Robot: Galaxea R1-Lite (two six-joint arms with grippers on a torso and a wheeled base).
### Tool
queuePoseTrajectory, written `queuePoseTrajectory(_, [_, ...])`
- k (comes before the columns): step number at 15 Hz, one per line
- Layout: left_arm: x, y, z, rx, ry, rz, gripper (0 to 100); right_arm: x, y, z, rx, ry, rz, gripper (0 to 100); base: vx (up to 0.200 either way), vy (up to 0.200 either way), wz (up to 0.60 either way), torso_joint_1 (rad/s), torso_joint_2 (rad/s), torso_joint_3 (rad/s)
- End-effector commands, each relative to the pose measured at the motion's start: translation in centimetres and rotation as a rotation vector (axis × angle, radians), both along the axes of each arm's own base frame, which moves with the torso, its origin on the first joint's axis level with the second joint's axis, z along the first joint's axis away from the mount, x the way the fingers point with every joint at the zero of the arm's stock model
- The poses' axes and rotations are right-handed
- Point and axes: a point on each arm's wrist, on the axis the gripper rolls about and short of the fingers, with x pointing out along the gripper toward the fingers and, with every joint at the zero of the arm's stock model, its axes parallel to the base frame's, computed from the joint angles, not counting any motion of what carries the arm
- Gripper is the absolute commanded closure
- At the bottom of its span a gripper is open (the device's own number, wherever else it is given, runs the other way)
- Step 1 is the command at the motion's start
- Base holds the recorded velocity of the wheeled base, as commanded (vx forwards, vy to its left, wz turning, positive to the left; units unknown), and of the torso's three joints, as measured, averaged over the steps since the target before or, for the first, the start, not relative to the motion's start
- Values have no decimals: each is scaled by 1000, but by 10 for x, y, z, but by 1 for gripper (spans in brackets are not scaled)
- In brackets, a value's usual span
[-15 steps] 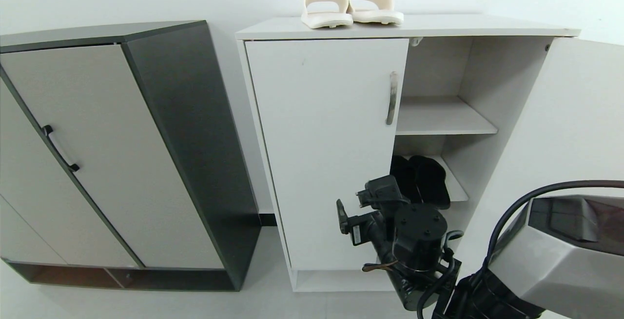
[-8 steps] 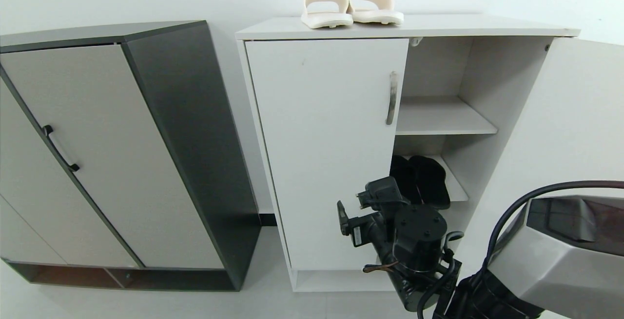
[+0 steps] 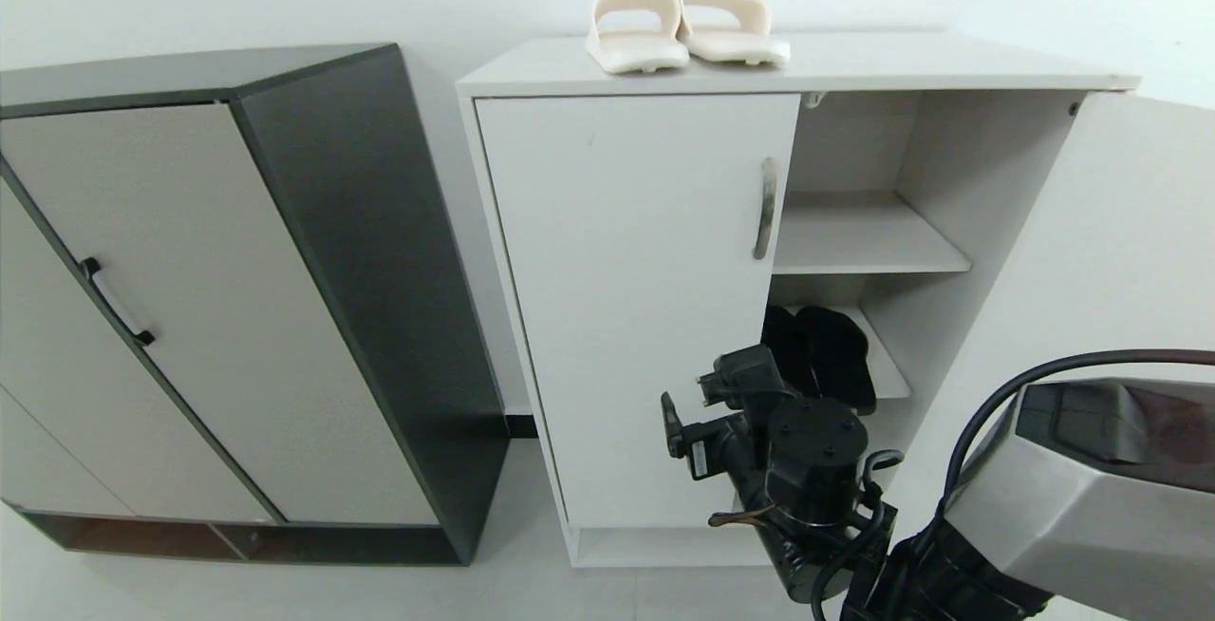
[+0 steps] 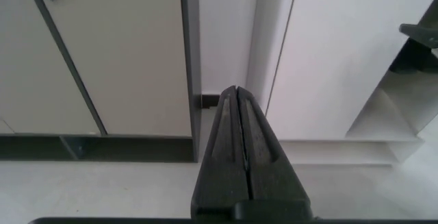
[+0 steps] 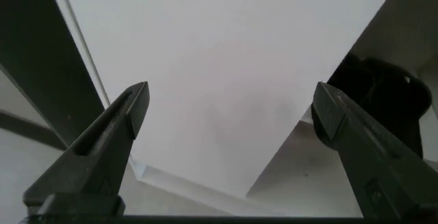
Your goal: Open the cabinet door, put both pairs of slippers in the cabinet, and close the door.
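A beige pair of slippers point(image 3: 688, 28) lies on top of the white cabinet point(image 3: 626, 298). The cabinet's right door point(image 3: 1092, 251) stands swung open and its left door is shut. On the lower shelf inside lies a black pair of slippers point(image 3: 826, 355), also visible in the right wrist view point(image 5: 383, 94). My right gripper point(image 3: 707, 393) hangs open and holds nothing, just outside the opening, in front of the shut door's lower edge point(image 5: 231, 94). My left gripper point(image 4: 236, 97) is shut and holds nothing, low down, facing the gap between the two cabinets.
A dark grey cabinet point(image 3: 285, 270) with a shut door stands left of the white one, seen too in the left wrist view point(image 4: 123, 53). The upper shelf point(image 3: 854, 241) in the white cabinet is bare. Pale floor lies in front of both.
The whole head picture has shifted down a little, so the camera moved. The right gripper keeps about the same place, still open; the slippers have not moved.
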Motion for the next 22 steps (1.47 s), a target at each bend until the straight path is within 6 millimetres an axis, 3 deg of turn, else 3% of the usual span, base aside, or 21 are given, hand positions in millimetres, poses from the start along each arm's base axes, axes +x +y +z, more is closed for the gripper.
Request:
queuePoseTrajectory(1, [0, 0, 0, -1, -2, 0, 100, -1, 1, 0, 1, -1, 4, 0, 0, 0, 0, 46, -569, -364])
queuePoseTrajectory(9, [0, 0, 0, 0, -2, 0, 100, 0, 2, -5, -12, 10, 4, 0, 0, 0, 0, 113, -480, -343])
queuePoseTrajectory(22, [0, 0, 0, 0, -2, 0, 100, 0, 1, -5, -13, 11, 2, 0, 0, 0, 0, 193, -506, -315])
